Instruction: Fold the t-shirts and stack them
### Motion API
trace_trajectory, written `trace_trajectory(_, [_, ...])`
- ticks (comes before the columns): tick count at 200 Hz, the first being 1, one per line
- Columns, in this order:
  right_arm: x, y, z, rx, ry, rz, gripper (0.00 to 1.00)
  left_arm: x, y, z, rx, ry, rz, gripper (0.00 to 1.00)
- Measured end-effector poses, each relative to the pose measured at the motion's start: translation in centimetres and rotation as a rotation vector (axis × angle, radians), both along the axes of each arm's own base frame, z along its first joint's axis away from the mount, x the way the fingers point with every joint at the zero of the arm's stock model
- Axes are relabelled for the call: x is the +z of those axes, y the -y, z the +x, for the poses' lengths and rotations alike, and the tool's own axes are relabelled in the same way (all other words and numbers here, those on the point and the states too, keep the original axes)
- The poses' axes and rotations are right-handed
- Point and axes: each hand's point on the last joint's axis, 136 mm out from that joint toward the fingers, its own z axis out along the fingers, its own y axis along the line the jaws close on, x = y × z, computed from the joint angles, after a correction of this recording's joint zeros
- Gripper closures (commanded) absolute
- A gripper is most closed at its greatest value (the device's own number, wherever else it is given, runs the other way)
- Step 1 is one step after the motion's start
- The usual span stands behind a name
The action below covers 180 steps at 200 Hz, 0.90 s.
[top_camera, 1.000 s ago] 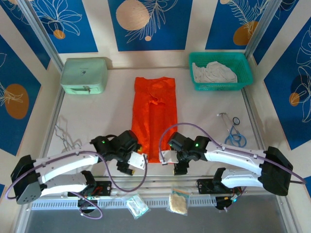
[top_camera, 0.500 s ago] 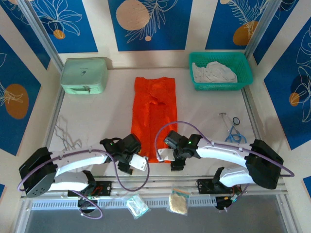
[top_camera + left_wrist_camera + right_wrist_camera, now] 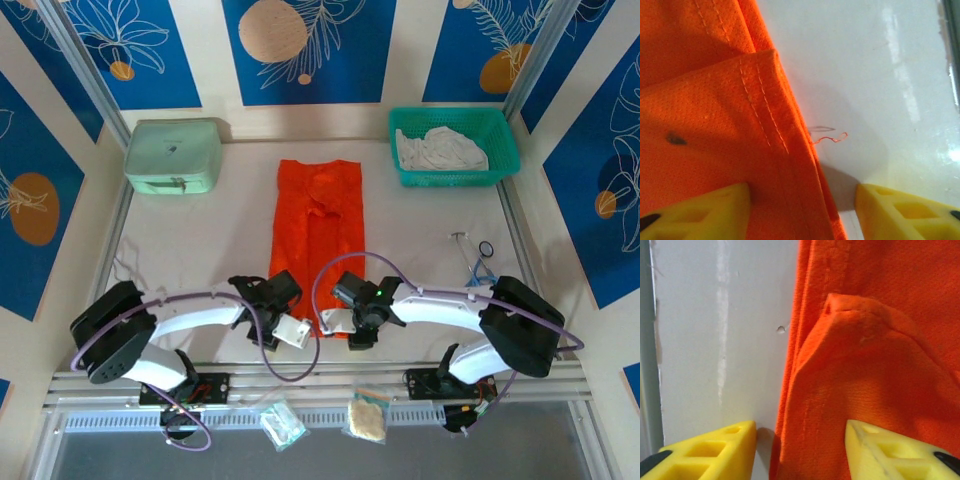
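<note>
Since it's folded into a narrow strip, the orange t-shirt [image 3: 318, 225] has its long axis running from the near edge of the surface [image 3: 200, 240] toward the far wall. It lies flat mid-surface; can't tell which end is the collar. Bright orange, fine mesh knit, double-stitched hem, folded layers overlapping, loose thread [image 3: 830, 139] just beside the edge. Left pincer [image 3: 800, 210] at the strip's near left corner: yellow fingers [image 3: 700, 207] apart, one over cloth, one over bare surface, hem between them. Right pincer [image 3: 800, 450] at the near right corner, fingers apart likewise, straddling the edge. White t-shirt [image 3: 440, 150] crumpled in a teal basket [image 3: 455, 178], far right. Mint-green case [image 3: 173, 155] far left. Stethoscope [image 3: 482, 270] on the right.
</note>
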Motion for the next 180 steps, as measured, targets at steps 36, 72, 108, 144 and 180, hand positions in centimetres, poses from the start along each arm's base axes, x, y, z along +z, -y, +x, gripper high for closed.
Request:
trace_trajectory(36, [0.0,-0.3,0.1,0.007,-0.012,0.0,0.77,-0.2,-0.1,-0.2,0.008,-0.043,0.048,0.54])
trace_trajectory(72, [0.2,-0.6,0.9,-0.017,0.011,0.004,1.0,0.2,0.0,0.0,0.014,-0.026,0.032,0.88])
trace_trajectory(108, [0.6,-0.2,1.8,-0.027,0.06,-0.013,1.0,1.4,0.8,2.1,0.05,0.092,-0.028,1.0])
trace_trajectory(144, [3.9,-0.2,1.6,-0.025,0.135,0.057,1.0,5.5,1.6,2.8,0.07,0.21,-0.142,1.0])
trace_trajectory(180, [7.4,0.5,-0.2,-0.014,0.168,0.139,1.0,9.2,2.2,1.6,0.074,0.279,-0.252,1.0])
